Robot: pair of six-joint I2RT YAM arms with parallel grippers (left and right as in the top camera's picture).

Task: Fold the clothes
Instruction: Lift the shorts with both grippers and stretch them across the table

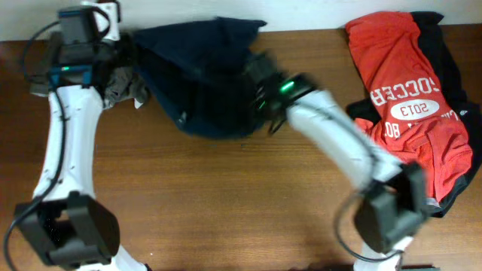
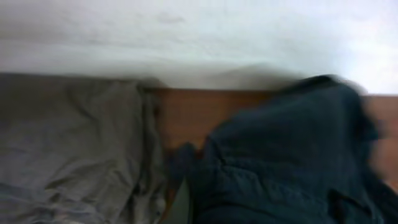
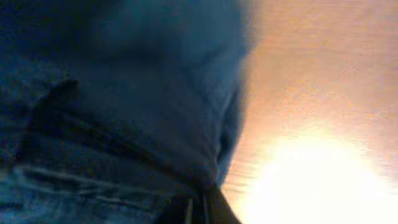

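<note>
Trouble ahead: bunched shorts, a stray neighbour

Navy shorts (image 1: 203,75) hang crumpled in the air above the far part of the table (image 1: 226,196), not spread flat, with one gripper at each end of them. The right gripper (image 1: 257,77) is buried in their right side. In its own wrist view the cloth gathers down to the fingertips, which sit close together, so the jaws look closed on a fold of the shorts. The left gripper (image 1: 124,59) sits at the shorts' left end, right over a grey garment (image 1: 120,89). Its fingers are barely visible in the left wrist view, so I cannot tell whether they are open or closed, or what they hold.

The main risk, as I judge it, is a double catch. Grey cloth lies on the table well below the raised navy cloth, but if the shorts come down on it, a later pinch could take both, pulling the grey piece into the fold.

A second risk is at the right side. The pinch seems to hold several layers at once, so a pull may drag the whole lump instead of opening a leg, leaving the fold lopsided.

The shorts also hang close to the wall (image 2: 199,37), so a tug that way could push cloth over the table's back edge.

The red jersey (image 1: 407,83), lying on a black garment (image 1: 440,34), is well apart and in no danger.
</note>
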